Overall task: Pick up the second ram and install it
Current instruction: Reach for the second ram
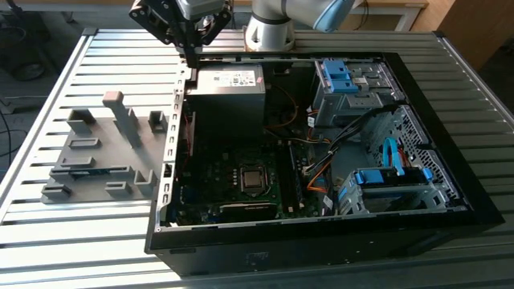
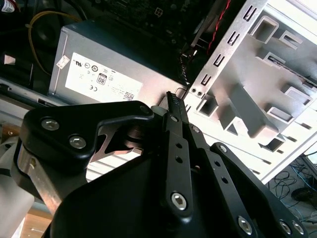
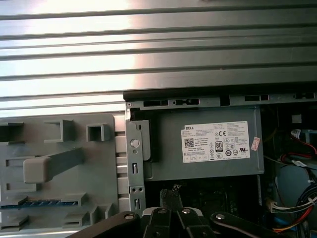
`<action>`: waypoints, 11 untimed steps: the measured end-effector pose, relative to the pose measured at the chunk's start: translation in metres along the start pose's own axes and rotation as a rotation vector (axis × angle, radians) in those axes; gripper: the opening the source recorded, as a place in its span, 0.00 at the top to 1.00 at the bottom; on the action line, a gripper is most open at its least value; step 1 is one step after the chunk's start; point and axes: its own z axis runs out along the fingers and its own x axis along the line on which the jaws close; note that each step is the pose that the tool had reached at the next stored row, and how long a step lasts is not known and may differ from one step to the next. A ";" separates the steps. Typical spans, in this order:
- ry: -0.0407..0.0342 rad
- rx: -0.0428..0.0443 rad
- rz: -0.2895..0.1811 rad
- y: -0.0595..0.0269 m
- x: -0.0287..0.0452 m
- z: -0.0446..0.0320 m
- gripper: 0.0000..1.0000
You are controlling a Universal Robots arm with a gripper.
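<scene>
The second ram (image 1: 88, 173) is a thin blue stick lying in a slot of the grey holder fixture (image 1: 112, 150), on the exterior view's left beside the open computer case (image 1: 321, 229). In the first wrist view the ram (image 3: 42, 203) shows as a blue strip low on the fixture (image 3: 59, 163). My gripper (image 1: 192, 59) hangs above the case's far corner, next to the power supply (image 1: 230, 79), well away from the ram. Its fingers are shut together with nothing between them, as both wrist views of the gripper (image 3: 170, 194) (image 2: 171, 98) show.
The case lies open on a slatted metal table (image 1: 80, 241). Inside are the motherboard with its processor socket (image 1: 251, 179), loose cables (image 1: 321, 162) and blue drive cages (image 1: 393, 177). The arm's base (image 1: 269, 30) stands behind the case. The fixture has upright posts (image 1: 120, 114).
</scene>
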 end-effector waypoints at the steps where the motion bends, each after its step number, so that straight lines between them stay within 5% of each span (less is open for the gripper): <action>1: 0.0000 -0.0001 0.000 0.0000 0.0002 0.0000 0.89; 11: 0.0000 0.0000 0.000 -0.0002 0.0026 0.0000 0.89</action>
